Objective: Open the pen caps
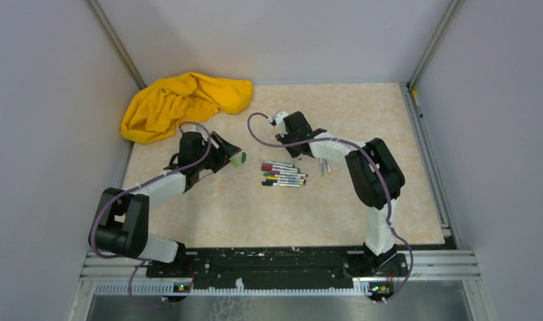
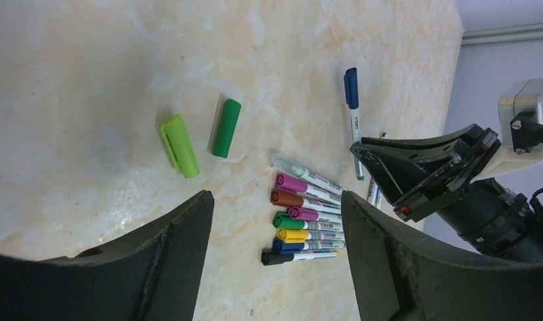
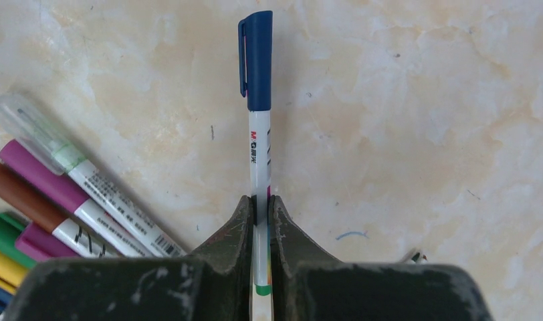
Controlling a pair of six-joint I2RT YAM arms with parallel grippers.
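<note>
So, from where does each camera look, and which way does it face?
Top external: above and behind the bases, facing down on the table; left arm and right arm show.
Left wrist: past the open left gripper, down at two green caps and the pen row.
Right wrist: along the right gripper, shut on the blue-capped pen.
Shared: both wrist views show that pen and the row.

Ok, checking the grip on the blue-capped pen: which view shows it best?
Right wrist: the pen fills the frame, barrel pinched in the right tool, cap on. Left wrist shows it small, off to the side. From the top I cannot make it out.
</note>
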